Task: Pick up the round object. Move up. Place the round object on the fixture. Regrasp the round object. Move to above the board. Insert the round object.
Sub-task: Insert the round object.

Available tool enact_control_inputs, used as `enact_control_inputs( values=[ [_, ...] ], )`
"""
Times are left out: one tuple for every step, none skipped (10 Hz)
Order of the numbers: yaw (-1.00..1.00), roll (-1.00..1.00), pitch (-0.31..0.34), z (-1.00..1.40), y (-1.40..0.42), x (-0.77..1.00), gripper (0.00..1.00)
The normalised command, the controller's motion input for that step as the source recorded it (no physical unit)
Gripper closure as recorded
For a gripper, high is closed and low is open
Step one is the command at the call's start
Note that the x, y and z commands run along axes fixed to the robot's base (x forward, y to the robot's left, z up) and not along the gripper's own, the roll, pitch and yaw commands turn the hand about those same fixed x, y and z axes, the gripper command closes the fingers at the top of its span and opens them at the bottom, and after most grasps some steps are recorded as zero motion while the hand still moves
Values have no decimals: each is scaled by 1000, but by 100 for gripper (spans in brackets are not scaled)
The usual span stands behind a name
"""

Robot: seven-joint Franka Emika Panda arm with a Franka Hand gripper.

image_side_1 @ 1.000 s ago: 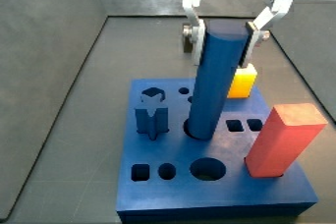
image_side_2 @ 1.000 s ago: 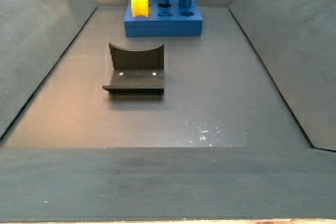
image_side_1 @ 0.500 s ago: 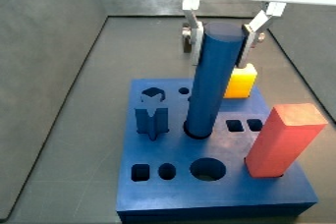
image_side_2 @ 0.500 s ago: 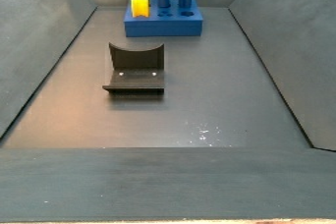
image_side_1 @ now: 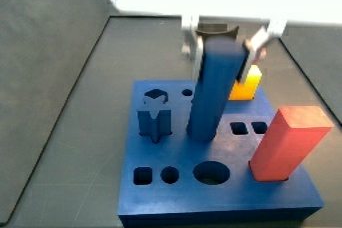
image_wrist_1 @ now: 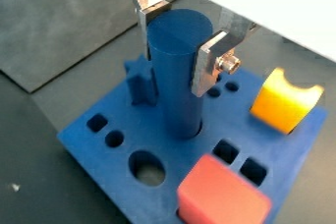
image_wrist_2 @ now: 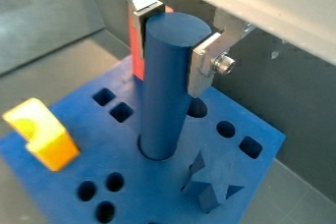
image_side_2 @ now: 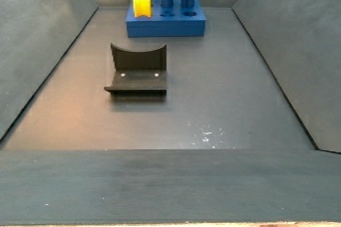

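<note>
Pincer astride round object, upright in board.

In both wrist views the gripper is cut off by the picture's edge, so only the lower fingers show beside the round object, and whether the pads touch it cannot be told. In a side view a white blur hides the arm, and the gripper is smeared. In a side view the board is too small to read its holes.
</note>
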Motion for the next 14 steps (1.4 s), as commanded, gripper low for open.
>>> enact_control_inputs(
  values=[
    [0, -6, -39, -771, -163, 71, 100],
    [0, 33, -76, -1000, -97, 40, 100],
    [0, 47, -40, -954, -40, 54, 100],
    [0, 41, -9, -831, 0, 40, 100],
    [0, 107, 34, -400, 340, 0, 100],
    [0, 96, 49, -314, 351, 0, 100],
    [-40, -153, 56, -291, 443, 3, 100],
    [-54, -356, 1, -280, 403, 26, 100],
    [-31, -490, 0, -214, 423, 29, 100],
    [0, -189, -41, -489, 146, 0, 100],
    [0, 107, -101, -503, 0, -180, 100],
    [0, 203, -187, -457, -160, -366, 100],
    [23, 0, -149, -89, 0, -86, 100],
    [0, 0, 0, 0, 0, 0, 100]
  ],
)
